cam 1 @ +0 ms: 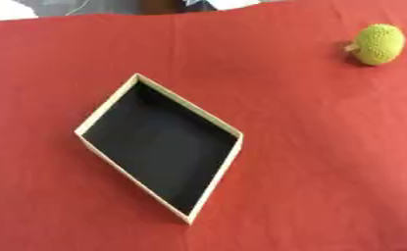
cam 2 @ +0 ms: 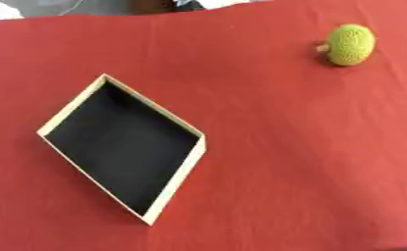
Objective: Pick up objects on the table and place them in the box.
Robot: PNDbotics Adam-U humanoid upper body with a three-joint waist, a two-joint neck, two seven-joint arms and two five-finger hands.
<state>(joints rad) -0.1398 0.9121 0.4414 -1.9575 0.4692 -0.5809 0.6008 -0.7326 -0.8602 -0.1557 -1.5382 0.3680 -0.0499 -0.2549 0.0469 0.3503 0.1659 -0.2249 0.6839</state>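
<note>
**Box empty, one fruit on the surface, no hand in either view**

Hands: neither the left nor the right hand, nor any part of an arm, shows in either eye view, so their pose and finger state cannot be told.

Count: one box, one fruit.

Box: shallow, with pale tan walls and a black floor. It sits left of centre on the red-covered surface, turned so that it reads as a diamond, one corner toward the far edge and one toward the near edge. Nothing lies inside it.

Fruit: yellow-green, rounded, with a bumpy skin and a short brownish stub on its left side. It rests on the cloth at the far right, well apart from the box.
</note>
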